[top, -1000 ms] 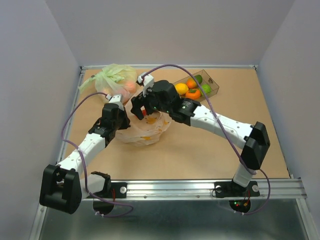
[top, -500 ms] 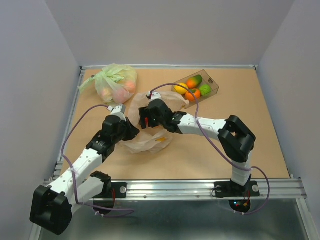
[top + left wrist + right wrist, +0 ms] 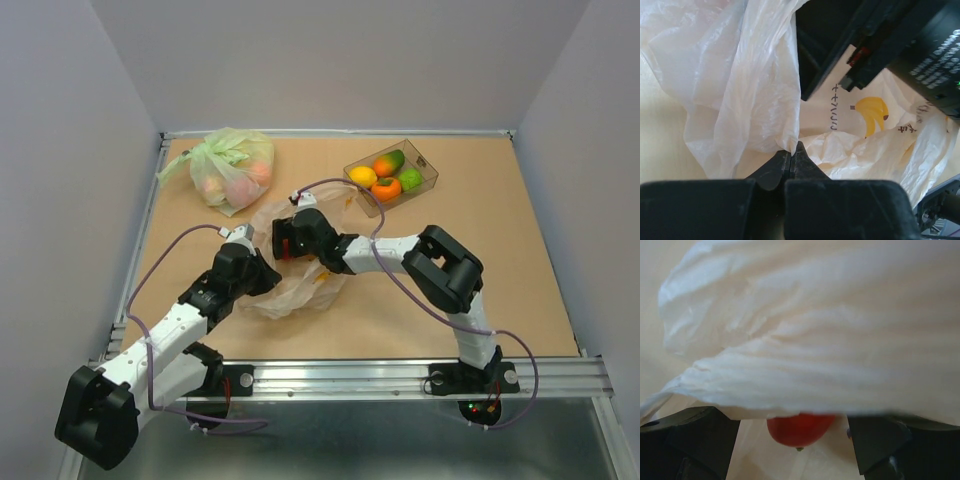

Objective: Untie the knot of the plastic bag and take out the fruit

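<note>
Noting my right claw (image 3: 792, 437) has dropped into the opened plastic bag (image 3: 300, 290) on the surface (image 3: 500, 250), fingers wide either side of a red fruit (image 3: 800, 427), ungripped, while my left claw (image 3: 791, 150) keeps the film pinched, so I judge a pick is close.

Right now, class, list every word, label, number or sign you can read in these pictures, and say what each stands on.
Nothing can be read for certain.
On the plastic bag: dark printed characters beside a banana picture, sideways and creased, unreadable.
On the black casing above it: tiny white print, too blurred.
</note>
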Available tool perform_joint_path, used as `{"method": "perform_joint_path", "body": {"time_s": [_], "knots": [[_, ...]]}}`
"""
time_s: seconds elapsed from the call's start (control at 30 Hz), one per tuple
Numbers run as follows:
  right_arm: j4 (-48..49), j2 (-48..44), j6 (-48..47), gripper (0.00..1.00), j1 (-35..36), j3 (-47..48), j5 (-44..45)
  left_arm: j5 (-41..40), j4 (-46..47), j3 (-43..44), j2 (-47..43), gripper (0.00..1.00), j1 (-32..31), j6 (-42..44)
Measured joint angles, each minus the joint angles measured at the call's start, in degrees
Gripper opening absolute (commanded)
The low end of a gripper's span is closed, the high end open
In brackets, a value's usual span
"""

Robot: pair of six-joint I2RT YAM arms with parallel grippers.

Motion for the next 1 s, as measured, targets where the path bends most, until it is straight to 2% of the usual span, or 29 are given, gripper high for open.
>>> {"method": "perform_joint_path", "body": {"time_s": [0.2,0.23,0.3,0.33,0.43,0.67,0.73,0.9,1.0], "knots": [[2.9,2.8,-0.7,0.81,0.0,0.0,0.2,-1.1,-0.3,0.0,0.0,0.0,0.0,-0.5],[3.3,3.0,-0.9,0.78,0.0,0.0,0.2,-1.1,-0.3,0.0,0.0,0.0,0.0,-0.6],[4.3,3.5,-1.7,0.65,0.0,0.0,0.2,-1.4,-0.3,0.0,0.0,0.0,0.0,-0.7],[4.5,3.7,-2.1,0.55,0.0,0.0,0.2,-1.4,-0.3,0.0,0.0,0.0,0.0,-0.7],[5.1,3.9,-3.3,0.42,0.0,0.0,0.2,-2.2,-0.7,0.0,0.0,0.0,-0.1,-0.8],[4.8,0.2,-6.5,0.26,0.0,-4.7,-0.5,-6.7,-3.4,1.0,0.2,0.0,0.5,-0.2],[3.9,-2.7,-8.0,0.23,0.0,-7.0,-1.0,-8.1,-4.2,2.8,1.4,0.0,1.8,0.9],[0.3,-9.3,-11.1,0.22,-0.1,-9.0,-2.4,-10.8,-4.5,9.7,7.7,0.0,7.8,6.8],[-1.9,-12.3,-12.9,0.22,-0.2,-9.0,-4.5,-12.4,-3.7,13.2,10.9,0.0,9.3,10.1]]}}
